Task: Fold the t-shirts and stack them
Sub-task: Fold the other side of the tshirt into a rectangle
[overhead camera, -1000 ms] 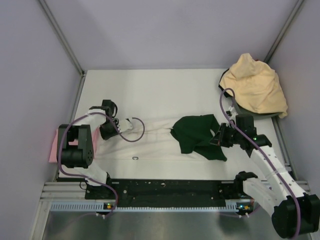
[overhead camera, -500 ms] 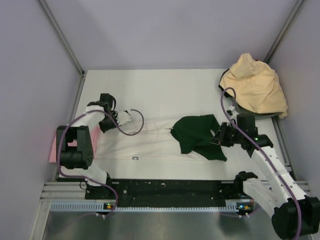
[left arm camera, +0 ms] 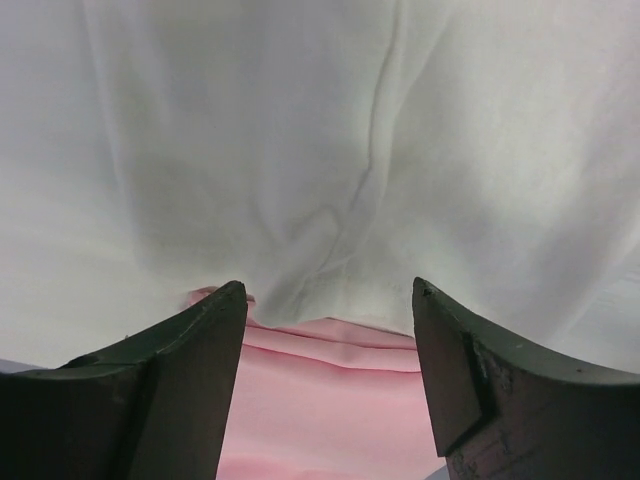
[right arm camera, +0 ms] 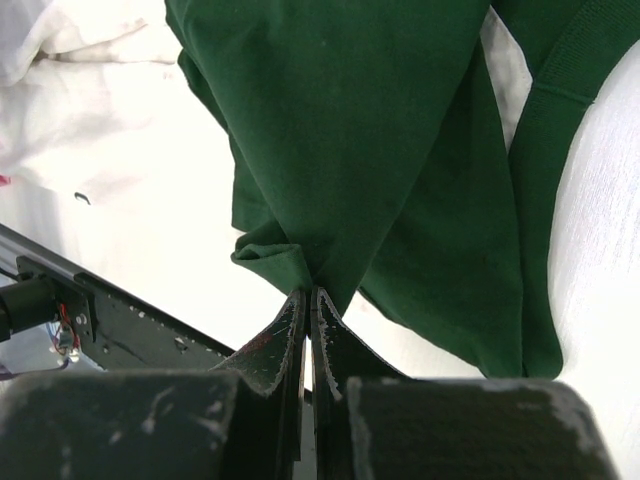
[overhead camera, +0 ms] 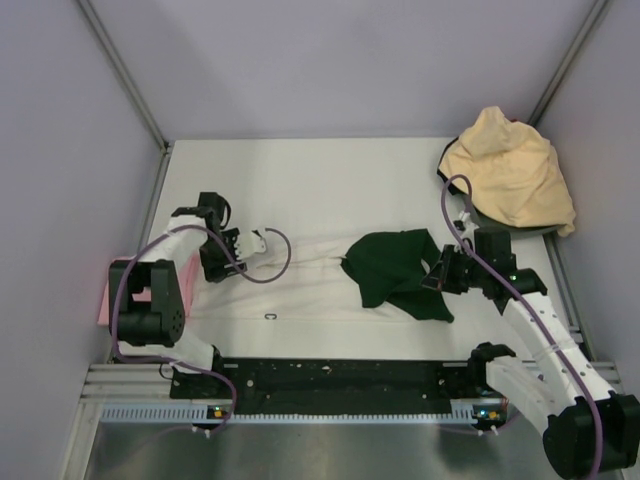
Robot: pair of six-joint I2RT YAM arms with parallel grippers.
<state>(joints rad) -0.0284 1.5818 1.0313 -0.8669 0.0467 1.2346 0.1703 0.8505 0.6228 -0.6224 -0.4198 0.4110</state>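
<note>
The left gripper (overhead camera: 214,262) has shifted slightly nearer in the last half second. Its jaws gape over the hem of the white t-shirt (overhead camera: 300,285), beside the pink t-shirt (left arm camera: 320,400). The white t-shirt lies lengthwise left to right. The right gripper (right arm camera: 308,292) pinches the dark green cloth (right arm camera: 350,130).

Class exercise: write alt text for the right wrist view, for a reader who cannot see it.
The right pincer is shut on a fold of the dark green cloth, which lies spread over a white t-shirt.
</note>
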